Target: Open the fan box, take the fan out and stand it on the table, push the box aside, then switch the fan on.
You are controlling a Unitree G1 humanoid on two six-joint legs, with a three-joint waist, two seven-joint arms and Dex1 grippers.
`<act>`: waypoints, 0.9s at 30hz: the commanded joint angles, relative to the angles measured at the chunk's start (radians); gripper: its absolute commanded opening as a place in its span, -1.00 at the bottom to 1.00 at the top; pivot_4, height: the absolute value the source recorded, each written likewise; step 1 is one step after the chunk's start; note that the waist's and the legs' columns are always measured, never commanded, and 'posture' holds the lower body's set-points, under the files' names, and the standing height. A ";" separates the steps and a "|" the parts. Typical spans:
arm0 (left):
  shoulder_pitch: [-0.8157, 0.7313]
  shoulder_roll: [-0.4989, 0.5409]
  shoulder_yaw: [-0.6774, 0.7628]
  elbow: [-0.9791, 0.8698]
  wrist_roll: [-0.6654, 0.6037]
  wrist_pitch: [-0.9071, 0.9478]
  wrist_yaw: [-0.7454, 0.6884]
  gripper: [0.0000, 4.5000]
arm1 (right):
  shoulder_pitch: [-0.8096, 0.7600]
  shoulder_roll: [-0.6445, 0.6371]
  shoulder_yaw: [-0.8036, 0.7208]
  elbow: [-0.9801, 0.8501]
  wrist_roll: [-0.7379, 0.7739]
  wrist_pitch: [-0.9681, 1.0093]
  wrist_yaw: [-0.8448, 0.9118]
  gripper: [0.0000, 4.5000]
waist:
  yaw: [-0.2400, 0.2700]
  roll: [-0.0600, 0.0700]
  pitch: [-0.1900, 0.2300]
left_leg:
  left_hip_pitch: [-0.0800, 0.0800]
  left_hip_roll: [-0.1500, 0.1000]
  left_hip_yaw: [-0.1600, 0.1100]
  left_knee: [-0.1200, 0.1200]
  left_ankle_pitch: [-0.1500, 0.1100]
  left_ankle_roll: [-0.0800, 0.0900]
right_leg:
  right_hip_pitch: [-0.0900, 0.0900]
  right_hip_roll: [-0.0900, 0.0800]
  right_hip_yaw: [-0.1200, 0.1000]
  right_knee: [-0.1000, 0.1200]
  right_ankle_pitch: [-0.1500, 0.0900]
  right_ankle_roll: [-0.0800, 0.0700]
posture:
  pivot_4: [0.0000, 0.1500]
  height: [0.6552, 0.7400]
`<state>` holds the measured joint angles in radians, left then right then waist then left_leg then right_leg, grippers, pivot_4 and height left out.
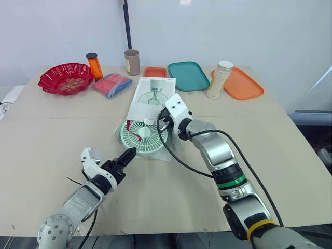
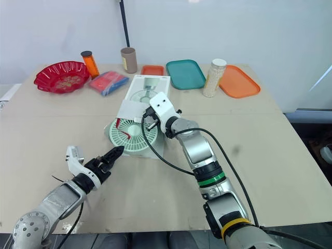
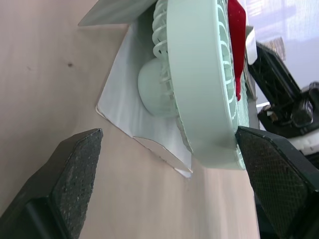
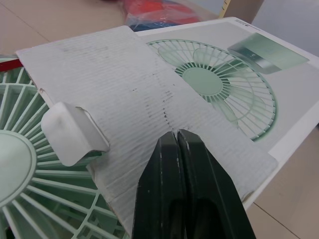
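Fan: the pale green round plastic fan (image 1: 143, 136) is being seen lying flat, grille up, on a white card flap at the open near end of its box, on the worktop. A red strip (image 1: 136, 136) is being shown across its grille.
Box: the flat white cardboard box printed with a fan picture (image 1: 153, 96) is being seen lying just behind the fan, its flap folded open over the fan's far rim.
Left tool (image 1: 129, 154): it is being held open, black fingers spread wide, low over the worktop and pointing at the fan's near rim; contact cannot be told.
Right tool (image 4: 177, 134): it is being held closed, fingers pressed together with nothing between them, right above the open flap.
Worktop: the beige worktop (image 1: 52, 124) is being shared by a red bowl (image 1: 66, 78), a teal tray (image 1: 188, 75) and an orange tray (image 1: 239, 84), all set along the far edge, well apart from the fan.
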<state>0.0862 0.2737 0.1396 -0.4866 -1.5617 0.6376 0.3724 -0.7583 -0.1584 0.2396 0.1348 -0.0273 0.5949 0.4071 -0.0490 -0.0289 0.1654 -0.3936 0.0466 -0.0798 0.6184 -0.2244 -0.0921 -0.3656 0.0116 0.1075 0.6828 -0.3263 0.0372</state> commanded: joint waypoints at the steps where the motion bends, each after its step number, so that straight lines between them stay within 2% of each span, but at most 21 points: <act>1: -0.041 0.021 0.059 0.030 0.000 -0.025 -0.028 0.99 | 0.031 -0.011 0.020 0.067 -0.024 0.024 0.000 -1.00 | 0.001 0.000 0.000 | 0.000 0.000 0.000 0.000 0.000 0.000 | 0.000 0.000 0.000 0.000 0.000 0.000 | 1.00 1.00; 6: -0.042 0.049 0.071 0.033 -0.052 0.014 -0.072 0.99 | 0.035 -0.019 0.017 0.074 -0.033 0.014 0.002 -1.00 | 0.001 0.000 0.000 | 0.000 0.000 0.000 0.000 0.000 0.000 | 0.000 0.000 0.000 0.000 0.000 0.000 | 1.00 1.00; 11: -0.007 0.041 0.056 0.013 -0.051 0.021 -0.080 0.99 | 0.035 -0.013 0.023 0.078 -0.037 0.008 0.003 -1.00 | 0.001 0.000 0.000 | 0.000 0.000 0.000 0.000 0.000 0.000 | 0.000 0.000 0.000 0.000 0.000 0.000 | 1.00 1.00; 27: -0.214 -0.017 0.077 0.238 -0.019 0.000 -0.084 0.99 | 0.045 -0.012 0.027 0.082 -0.046 -0.008 0.009 -1.00 | 0.002 -0.001 0.000 | 0.000 0.000 -0.001 0.000 0.000 0.000 | 0.001 0.000 -0.001 -0.001 0.000 0.001 | 1.00 1.00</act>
<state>-0.1106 0.2572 0.2044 -0.2475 -1.5875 0.6362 0.2962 -0.7586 -0.1607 0.2397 0.1579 -0.0527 0.5548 0.4126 -0.0472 -0.0295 0.1652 -0.3936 0.0465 -0.0807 0.6183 -0.2244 -0.0922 -0.3649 0.0113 0.1063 0.6821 -0.3266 0.0380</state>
